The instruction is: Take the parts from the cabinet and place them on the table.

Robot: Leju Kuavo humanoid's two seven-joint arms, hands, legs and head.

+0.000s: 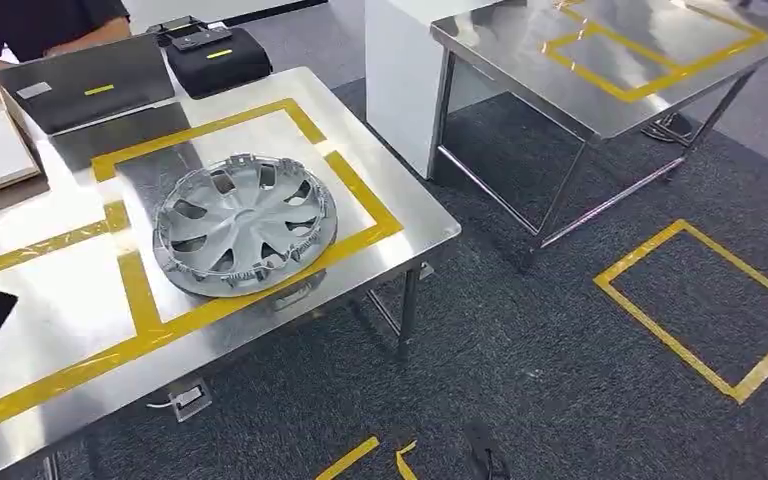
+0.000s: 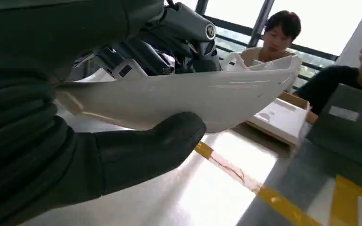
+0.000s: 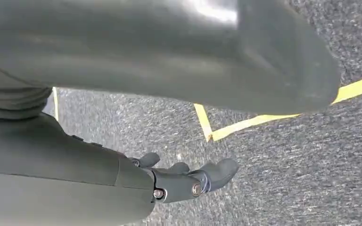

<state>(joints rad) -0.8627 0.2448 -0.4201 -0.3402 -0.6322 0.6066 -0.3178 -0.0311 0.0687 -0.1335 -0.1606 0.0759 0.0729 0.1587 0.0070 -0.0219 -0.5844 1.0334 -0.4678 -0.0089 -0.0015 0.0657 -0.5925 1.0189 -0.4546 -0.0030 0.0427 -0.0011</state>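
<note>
The wheel cover (image 1: 245, 225) lies on the near table (image 1: 70, 300), inside its taped rectangle (image 1: 350, 185), laptop (image 1: 85, 85) behind.

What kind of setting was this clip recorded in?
Probably a robotics test lab or demo workspace: steel tables and grey carpet marked out with yellow tape squares, a hubcap as the work part, and people seated at a laptop.

I am gripping a pale white curved plastic part (image 2: 193, 96) in my left hand (image 2: 99, 117), my thick grey thumb (image 2: 155, 146) pressing under its edge. Below it, a shiny steel tabletop (image 2: 207, 188) with yellow tape lines (image 2: 273, 200) is gleaming. Two people (image 2: 283, 35) are sitting beyond, near a white box (image 2: 283, 120).
</note>
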